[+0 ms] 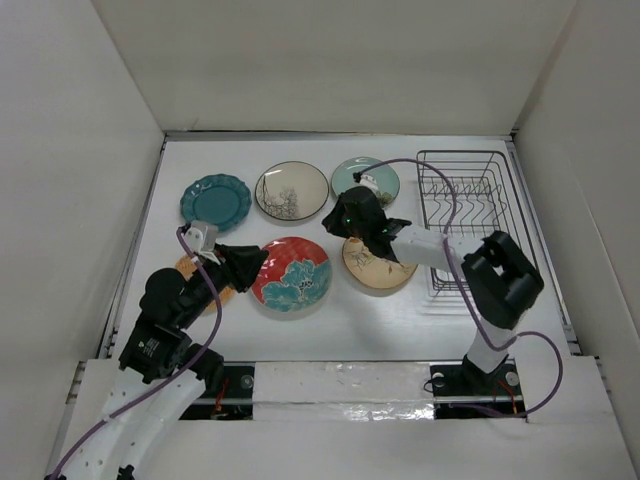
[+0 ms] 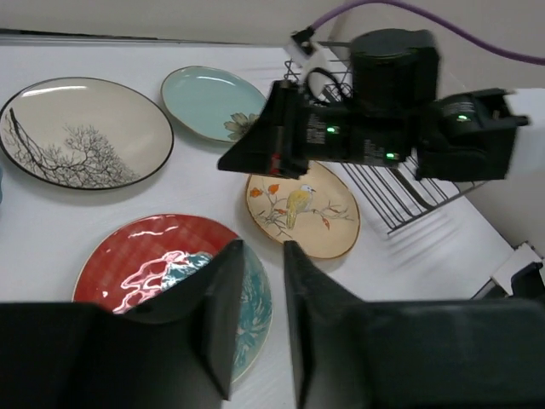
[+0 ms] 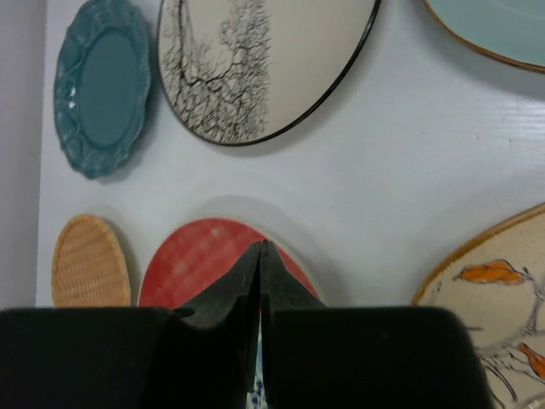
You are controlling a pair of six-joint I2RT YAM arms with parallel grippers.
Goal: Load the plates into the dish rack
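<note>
Six plates lie flat on the white table: scalloped dark teal (image 1: 215,201), dark-rimmed cream (image 1: 291,190), pale mint (image 1: 372,180), red with teal flower (image 1: 291,273), tan floral (image 1: 378,268), and orange (image 1: 192,268), mostly hidden under my left arm. The dark wire dish rack (image 1: 462,215) stands at the right with no plates in it. My left gripper (image 2: 262,256) is open and empty, high over the red plate's (image 2: 145,256) left edge. My right gripper (image 3: 262,247) is shut and empty, hovering above the red plate's (image 3: 204,256) far edge, between the cream and tan plates.
White walls enclose the table on the left, back and right. My right arm (image 2: 358,136) reaches across over the tan floral plate (image 2: 302,209) with a purple cable looping above the rack (image 2: 383,183).
</note>
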